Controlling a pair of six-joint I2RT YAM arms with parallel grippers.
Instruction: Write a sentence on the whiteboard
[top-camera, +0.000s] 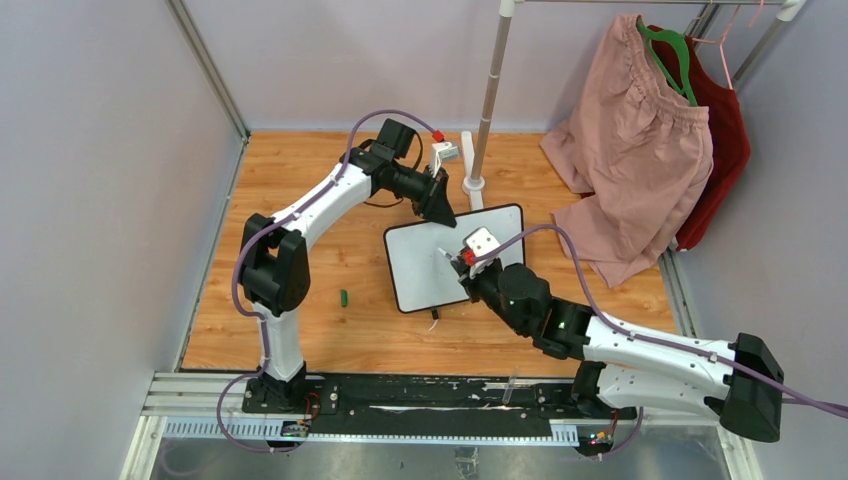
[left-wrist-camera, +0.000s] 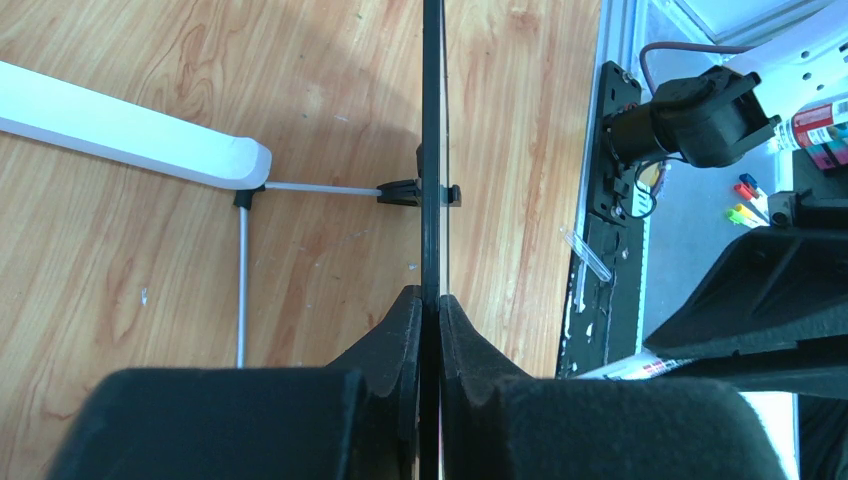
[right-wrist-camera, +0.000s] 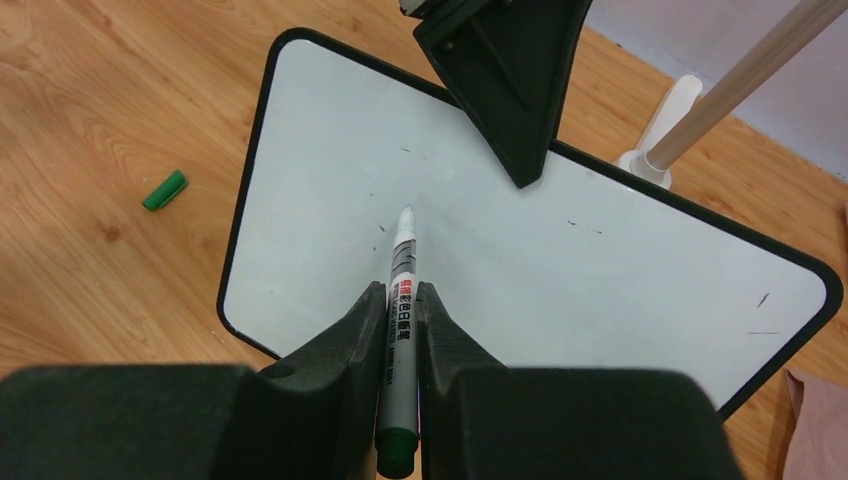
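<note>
And there was the whiteboard (top-camera: 425, 270), sitting near the middle of the wooden table (top-camera: 330, 340) in the overhead view, its long side running from about 9 o'clock to 3 o'clock. The left gripper (left-wrist-camera: 431, 300) was pinched tight on the board's far rim, at the board's 12 o'clock. The wrist camera looked straight down the thin black edge with both fingers pressed against it, so that arm was clearly acting as the steadying clamp. I could not tell how steeply the board leaned. Over on the other side, the right gripper (right-wrist-camera: 400, 295) was closed around a marker (right-wrist-camera: 403, 250), tip bared and aimed toward 12 o'clock in its own view, over the left half of the white surface. Whether the tip was touching or just above it, I could not tell. The green cap (top-camera: 343, 297) lay on the wood at the board's 9 o'clock, well apart from it. So uncapping was done, the board was braced and the pen was in position. But the sentence? Not a letter of it showed, only a few tiny dark specks scattered across the white. By my reckoning the set-up was complete and all of the writing was left to do, starting from wherever that tip came down.
</note>
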